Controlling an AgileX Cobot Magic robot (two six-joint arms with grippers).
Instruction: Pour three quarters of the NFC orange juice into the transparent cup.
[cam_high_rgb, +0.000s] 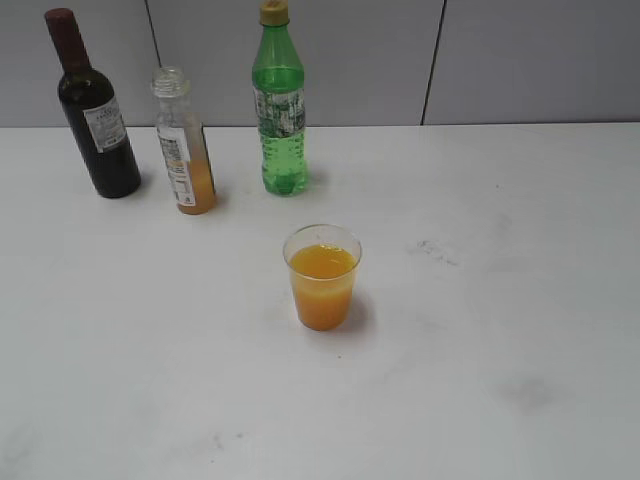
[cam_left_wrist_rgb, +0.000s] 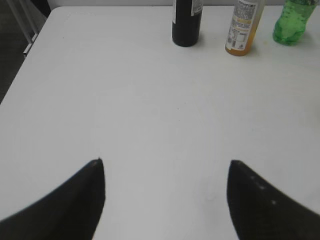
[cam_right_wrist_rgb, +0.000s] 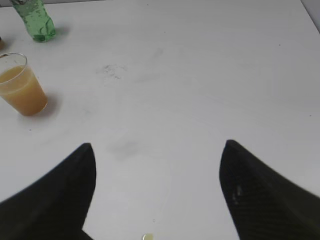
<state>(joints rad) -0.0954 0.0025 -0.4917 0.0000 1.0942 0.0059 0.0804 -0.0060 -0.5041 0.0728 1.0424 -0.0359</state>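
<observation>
The NFC orange juice bottle (cam_high_rgb: 184, 150) stands upright and capless at the back left, with a little orange liquid in its lower part; it also shows in the left wrist view (cam_left_wrist_rgb: 243, 27). The transparent cup (cam_high_rgb: 322, 277) stands mid-table, filled most of the way with orange juice; it also shows in the right wrist view (cam_right_wrist_rgb: 21, 85). My left gripper (cam_left_wrist_rgb: 165, 167) is open and empty above bare table, well in front of the bottles. My right gripper (cam_right_wrist_rgb: 157, 150) is open and empty, to the right of the cup. Neither gripper appears in the exterior view.
A dark wine bottle (cam_high_rgb: 95, 110) with a red top stands left of the juice bottle. A tall green bottle (cam_high_rgb: 280, 105) with a yellow cap stands to its right. A small pale drop (cam_right_wrist_rgb: 147, 237) lies on the white table (cam_high_rgb: 500, 300). A grey wall runs behind.
</observation>
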